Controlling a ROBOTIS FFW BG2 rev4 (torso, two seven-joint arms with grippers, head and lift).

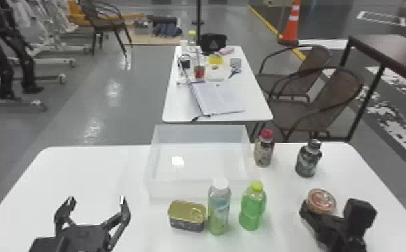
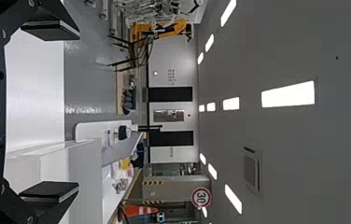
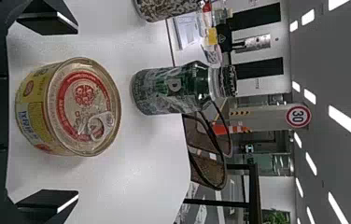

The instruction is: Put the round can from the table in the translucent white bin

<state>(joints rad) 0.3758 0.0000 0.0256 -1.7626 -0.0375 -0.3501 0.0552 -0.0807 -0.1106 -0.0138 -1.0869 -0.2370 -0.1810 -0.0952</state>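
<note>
— Right wrist view: how's the black, flat-fingered right gripper point(image 3: 77, 112)?
— Fingers apart, either side of the round, yellow-sided metal can point(image 3: 71, 107) on the white table point(image 3: 136, 168). I'd centre it, then squeeze evenly below the rim point(image 3: 118, 105) and lift level.
— Textures?
— Smooth-looking curved wall point(image 3: 33, 112), ring pull point(image 3: 100, 127) on top. Further off, the dark, black-capped bottle and part of a speckled one.

Head view: above table point(image 1: 78, 174), facing forward-down. Wrist views: facing forward, the right one low, close. Shared background: traffic cone point(image 1: 291, 25).
</note>
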